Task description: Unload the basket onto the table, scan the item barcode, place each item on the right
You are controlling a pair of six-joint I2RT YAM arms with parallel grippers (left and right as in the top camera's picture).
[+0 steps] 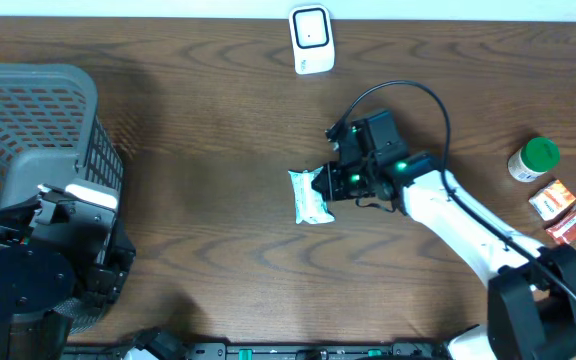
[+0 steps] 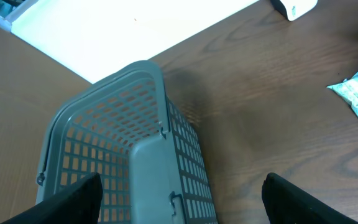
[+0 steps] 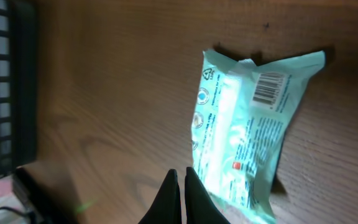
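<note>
Starting at the near left, the left gripper [image 2: 179, 202] hangs right over the grey mesh basket [image 1: 28, 72] with its jaws spread wide and nothing between them. Moving toward the middle of the wooden table [image 1: 198, 150], the right arm reaches in from the near right corner, and the right gripper [image 3: 184, 193] is hovering above the item, a mint-green packet [image 3: 247, 137] lying flat on the wood. Its fingers are pinched fully together, above the packet. From the wrist view, no wrapper is caught between them and they're not touching it. The barcode [image 3: 269, 87] is printed on the packet's upward face, near one corner, so it's plainly readable from above. Off to the right, well apart from all that, sit a green-capped bottle [image 1: 534, 160] and a couple of orange snack packs [image 1: 568, 210]. Farthest back, at the table's far edge, stands the white scanner [image 1: 311, 38], well apart from the packet.
</note>
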